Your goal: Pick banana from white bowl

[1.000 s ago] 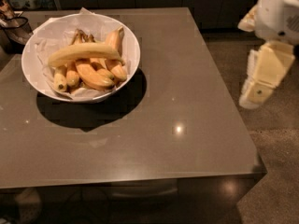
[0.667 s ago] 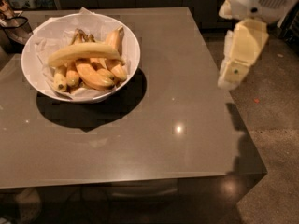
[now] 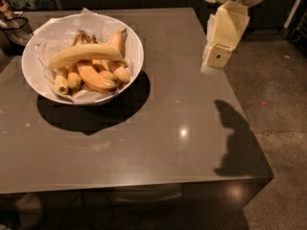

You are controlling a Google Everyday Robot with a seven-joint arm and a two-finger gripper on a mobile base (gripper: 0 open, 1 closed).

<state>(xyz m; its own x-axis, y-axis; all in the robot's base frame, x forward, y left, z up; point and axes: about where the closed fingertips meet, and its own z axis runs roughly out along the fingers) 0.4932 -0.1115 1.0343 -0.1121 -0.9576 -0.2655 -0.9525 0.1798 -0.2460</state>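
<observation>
Far left, upper corner: a dark object [image 3: 12, 25] sits at the table's edge; what it is cannot be told.

Left half of the table [image 3: 168, 143]: the white bowl [image 3: 34, 78] stands upright, lined with crumpled white paper [image 3: 48, 44]. The banana [image 3: 86, 55], pale yellow and long, lies across the top of the bowl's contents, roughly level, its left tip near the paper on the left side and its right end close to the right rim. Under it rests a bunch of shorter, darker bananas [image 3: 96, 75], stems pointing to the back. The bowl casts a dark shadow [image 3: 91, 116] on the table in front and to its right.

Centre: a small bright glare spot [image 3: 183, 132] on the bare table.

Right: the gripper [image 3: 217, 60], cream-coloured, hangs above the table's right edge, well apart from the bowl and touching nothing. It is fully open. Its shadow [image 3: 235, 138] falls near the front right corner. Beyond the edge, speckled floor [image 3: 283, 109].
</observation>
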